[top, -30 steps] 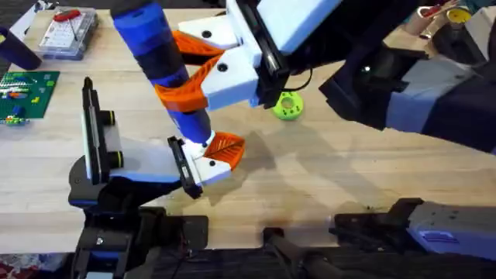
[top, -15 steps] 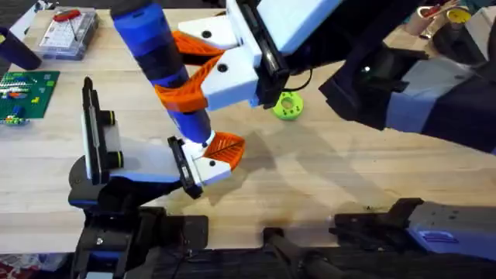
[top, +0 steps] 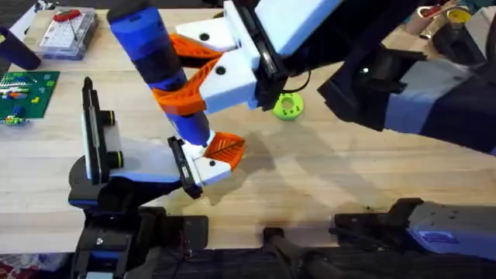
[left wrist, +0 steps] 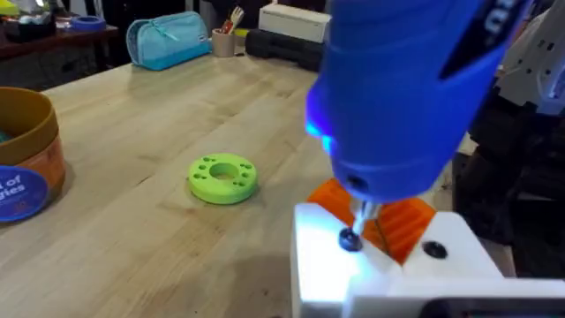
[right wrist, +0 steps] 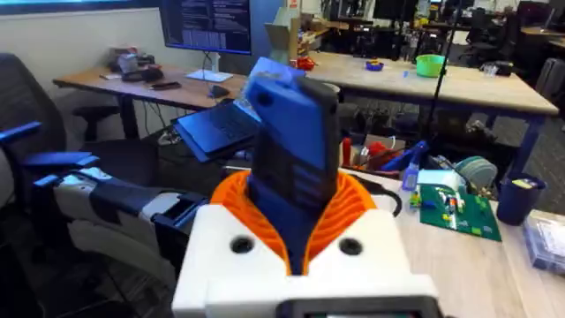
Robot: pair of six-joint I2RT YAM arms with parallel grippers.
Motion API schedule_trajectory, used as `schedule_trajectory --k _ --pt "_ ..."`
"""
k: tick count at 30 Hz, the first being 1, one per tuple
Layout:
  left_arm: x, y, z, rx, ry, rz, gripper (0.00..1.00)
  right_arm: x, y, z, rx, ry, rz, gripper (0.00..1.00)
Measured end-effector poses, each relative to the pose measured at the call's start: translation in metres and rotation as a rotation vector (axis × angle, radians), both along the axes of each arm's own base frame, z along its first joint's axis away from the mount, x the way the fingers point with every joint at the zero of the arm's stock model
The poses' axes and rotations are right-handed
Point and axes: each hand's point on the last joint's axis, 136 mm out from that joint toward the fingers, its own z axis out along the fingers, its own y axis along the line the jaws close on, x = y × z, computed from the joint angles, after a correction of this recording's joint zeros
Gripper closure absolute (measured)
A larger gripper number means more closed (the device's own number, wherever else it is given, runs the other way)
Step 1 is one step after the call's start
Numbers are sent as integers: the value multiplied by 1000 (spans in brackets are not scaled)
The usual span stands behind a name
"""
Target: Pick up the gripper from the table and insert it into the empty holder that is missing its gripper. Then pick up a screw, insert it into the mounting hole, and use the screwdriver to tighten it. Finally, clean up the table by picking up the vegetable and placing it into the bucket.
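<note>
At the centre-left of the overhead view, the screwdriver [top: 159, 66] stood tilted, its blue body clamped between the white fingers and orange ribbed pads of the right gripper [top: 203, 71]. Its thin metal bit [left wrist: 363, 215] pointed down onto a screw head [left wrist: 350, 239] seated in a white finger part. Another screw in the other white finger lay just beside the screw. A blue light glowed on the underside of the screwdriver body in the left wrist view.

Directly under the bit, the left gripper [top: 208, 161] showed white fingers with an orange pad at the tip; its fingers stood together. The right wrist view confirmed the clamp: the blue and black tool body [right wrist: 292, 146] rose between the two orange pads [right wrist: 351, 208].

The lime-green disc [top: 287, 106] lay flat on the table [top: 310, 178], near the right gripper and well apart from the screw. In the left wrist view, small holes ringed its larger central opening [left wrist: 224, 170]. The bucket [left wrist: 25, 168], orange-brown with a blue label band, stood upright on the table, near the disc but not touching it.

At the far left edge of the table lay a green circuit board [top: 23, 94] and a clear parts box [top: 67, 34] with a red-handled tool on top.
</note>
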Motion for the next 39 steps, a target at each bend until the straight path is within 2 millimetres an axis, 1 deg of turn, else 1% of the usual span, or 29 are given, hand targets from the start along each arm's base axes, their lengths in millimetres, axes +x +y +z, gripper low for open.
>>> schedule_trajectory --k 5,20,29,34,39 --pt "0 0 0 -1 2 0 987 4 4 -7 -12 14 -2 946" --pt "0 0 0 -3 7 -2 987 5 4 -9 -15 19 -4 946" --pt "0 0 0 -3 7 -1 987 3 3 0 14 9 5 946" --pt "0 0 0 -3 7 -1 987 0 0 10 57 -22 11 947" --pt "0 0 0 -3 7 -1 987 -2 -1 10 52 -11 21 948"
